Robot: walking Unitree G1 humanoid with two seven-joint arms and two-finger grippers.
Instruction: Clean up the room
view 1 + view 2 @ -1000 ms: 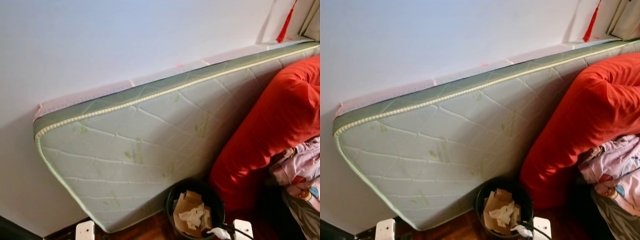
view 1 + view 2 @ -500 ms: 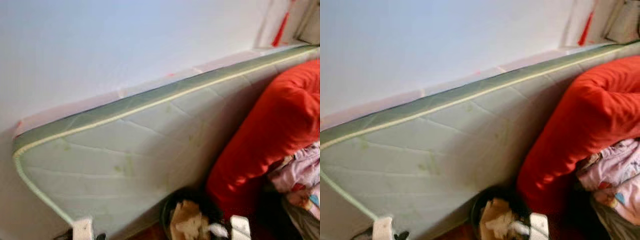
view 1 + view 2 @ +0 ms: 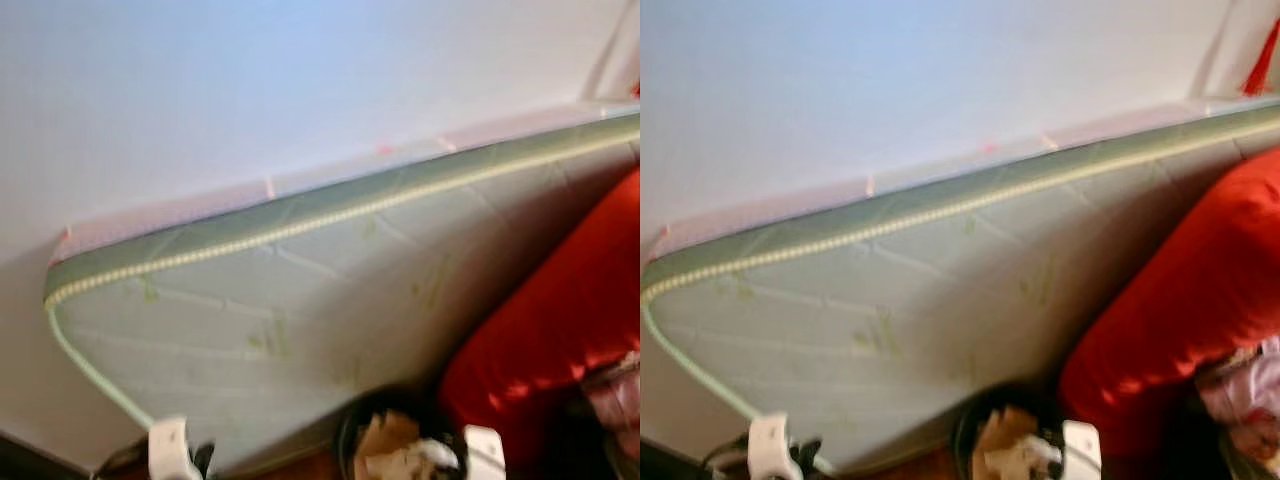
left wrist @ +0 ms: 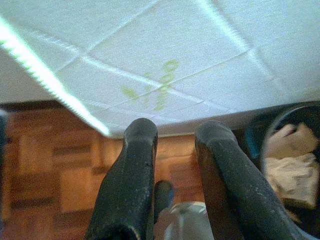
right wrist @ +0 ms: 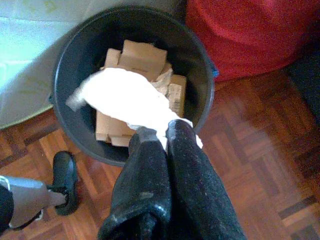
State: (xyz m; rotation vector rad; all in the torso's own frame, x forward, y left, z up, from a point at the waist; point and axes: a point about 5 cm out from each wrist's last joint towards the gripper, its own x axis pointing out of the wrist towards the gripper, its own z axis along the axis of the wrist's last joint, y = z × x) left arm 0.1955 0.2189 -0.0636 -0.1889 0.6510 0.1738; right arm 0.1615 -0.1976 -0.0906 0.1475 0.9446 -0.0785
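Note:
A black bin (image 5: 65,55) stands on the wooden floor against a leaning pale green mattress (image 3: 300,300). Brown cardboard pieces (image 5: 142,55) lie inside the bin. My right gripper (image 5: 162,132) hangs just over the bin's near rim, shut on a crumpled white tissue (image 5: 125,97) that droops above the cardboard. My left gripper (image 4: 175,130) is open with nothing between its fingers. It points at the mattress's lower edge, to the left of the bin (image 4: 260,130).
A big red cushion (image 3: 560,330) leans on the mattress right of the bin, with patterned cloth (image 3: 1250,400) below it. A white wall (image 3: 250,90) rises behind. Parquet floor (image 4: 45,160) lies bare left of the bin. A black foot (image 5: 65,182) stands near the bin.
The head camera has swung slightly left and the picture is blurred, so the red cushion sits further right in view. The things themselves keep their places.

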